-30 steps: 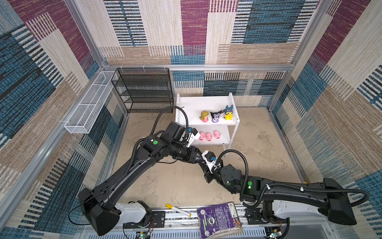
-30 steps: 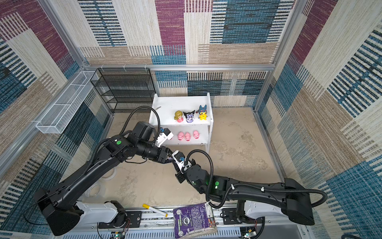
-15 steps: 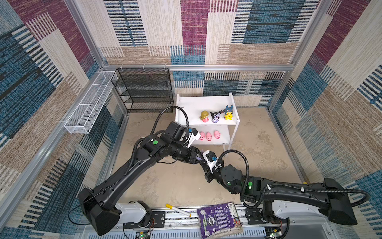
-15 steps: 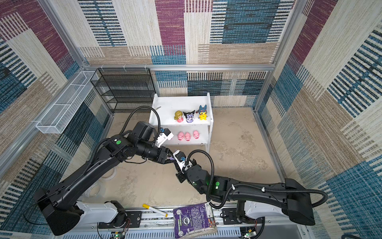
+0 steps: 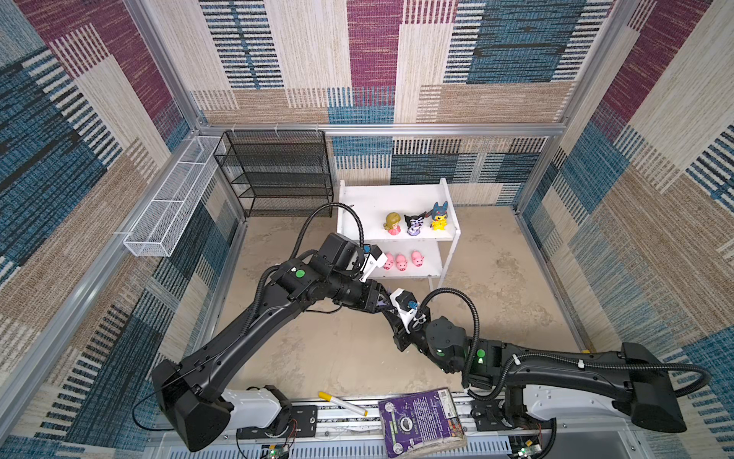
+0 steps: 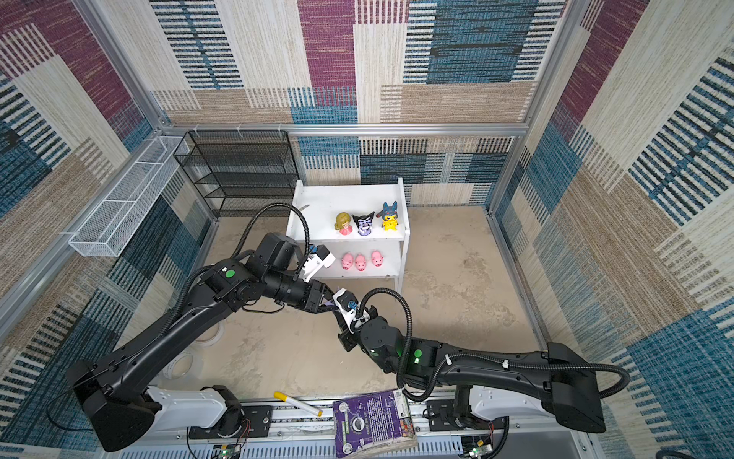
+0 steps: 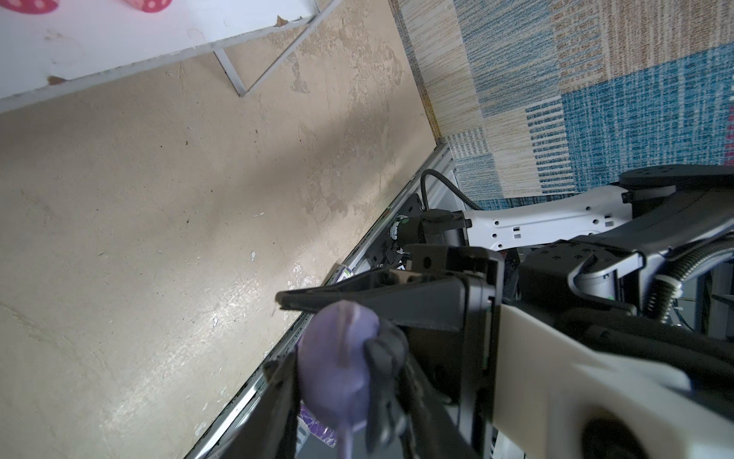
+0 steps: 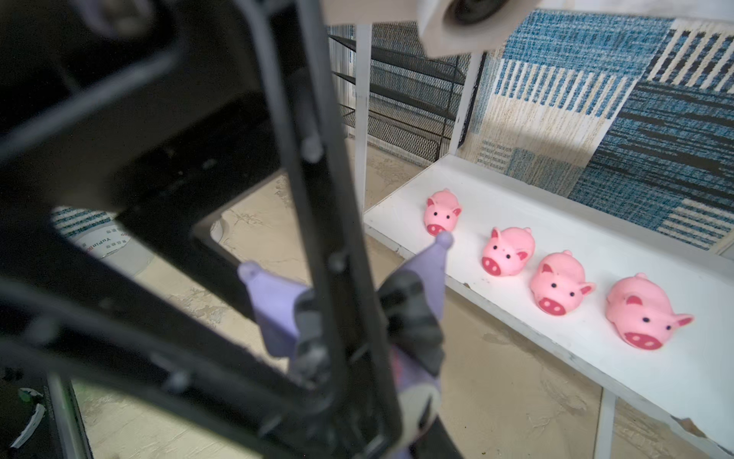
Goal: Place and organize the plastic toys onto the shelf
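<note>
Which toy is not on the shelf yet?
The lilac eared figurine, held aloft in front of the shelf; four pink pigs and three figurines stand on its boards.

lilac toy (image 7: 337, 357) blurred, 1 pig (image 8: 441, 214) hidden in top views

1. Just in front of the shelf (image 5: 369, 202), the left gripper (image 5: 379, 301) and the right gripper (image 5: 391, 314) are tip to tip!
2. A speck of lilac toy (image 5: 382, 304) peeks out between them, too small to tell whose grip it's in.
3. On the shelf's top board, in a row towards its right end: blonde girl (image 5: 392, 223), black-purple eared one (image 5: 414, 225), yellow blue-hooded one (image 5: 439, 216).
4. On the shelf's lower board, four pink pigs (image 5: 401, 262) stand side by side.
</note>
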Motion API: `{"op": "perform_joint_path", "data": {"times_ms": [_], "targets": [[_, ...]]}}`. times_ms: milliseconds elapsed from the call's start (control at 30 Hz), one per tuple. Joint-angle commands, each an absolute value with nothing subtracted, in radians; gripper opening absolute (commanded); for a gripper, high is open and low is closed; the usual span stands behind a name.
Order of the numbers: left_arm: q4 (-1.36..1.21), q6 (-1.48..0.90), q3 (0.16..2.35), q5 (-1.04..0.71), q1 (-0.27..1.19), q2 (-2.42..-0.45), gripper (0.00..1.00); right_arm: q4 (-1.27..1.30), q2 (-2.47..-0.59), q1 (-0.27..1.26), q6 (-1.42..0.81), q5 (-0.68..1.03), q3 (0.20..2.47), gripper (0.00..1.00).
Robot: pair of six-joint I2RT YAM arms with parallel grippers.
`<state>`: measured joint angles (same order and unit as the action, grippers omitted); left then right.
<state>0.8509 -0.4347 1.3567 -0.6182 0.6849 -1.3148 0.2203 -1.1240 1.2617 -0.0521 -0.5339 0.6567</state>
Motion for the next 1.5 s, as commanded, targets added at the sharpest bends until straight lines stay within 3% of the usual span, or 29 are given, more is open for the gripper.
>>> {"op": "perform_joint_path", "data": {"times_ms": [0,233,333,400,500,600,633,800,1133,1467], "targets": [[0.834,-0.436,1.35,-0.623,0.683,-1.313,0.35,0.296,-1.132,1.264,-0.068,-0.536,0.666,0.19],[0.833,-0.431,1.343,-0.635,0.683,-1.313,0.3,0.316,-1.149,1.269,-0.063,-0.552,0.678,0.21],[0.834,-0.426,1.342,-0.637,0.684,-1.313,0.2,0.318,-1.158,1.269,-0.061,-0.552,0.684,0.22],[0.834,-0.419,1.345,-0.632,0.684,-1.311,0.2,0.314,-1.16,1.271,-0.068,-0.555,0.687,0.26],[0.88,-0.377,1.379,-0.609,0.684,-1.313,0.19,0.311,-1.15,1.27,-0.078,-0.552,0.684,0.41],[0.997,-0.279,1.46,-0.55,0.683,-1.33,0.18,0.297,-1.129,1.269,-0.074,-0.51,0.679,0.72],[1.038,-0.242,1.49,-0.529,0.682,-1.335,0.18,0.285,-1.122,1.27,-0.074,-0.491,0.681,0.78],[1.226,-0.076,1.64,-0.406,0.671,-1.368,0.16,0.236,-1.047,1.269,-0.096,-0.413,0.654,0.91],[1.341,0.144,1.899,-0.179,0.666,-1.381,0.17,0.094,-0.798,1.269,-0.122,-0.349,0.56,0.99],[1.338,0.304,1.999,-0.09,0.672,-1.406,0.16,-0.031,-0.719,1.269,-0.123,-0.306,0.589,1.0]]}}
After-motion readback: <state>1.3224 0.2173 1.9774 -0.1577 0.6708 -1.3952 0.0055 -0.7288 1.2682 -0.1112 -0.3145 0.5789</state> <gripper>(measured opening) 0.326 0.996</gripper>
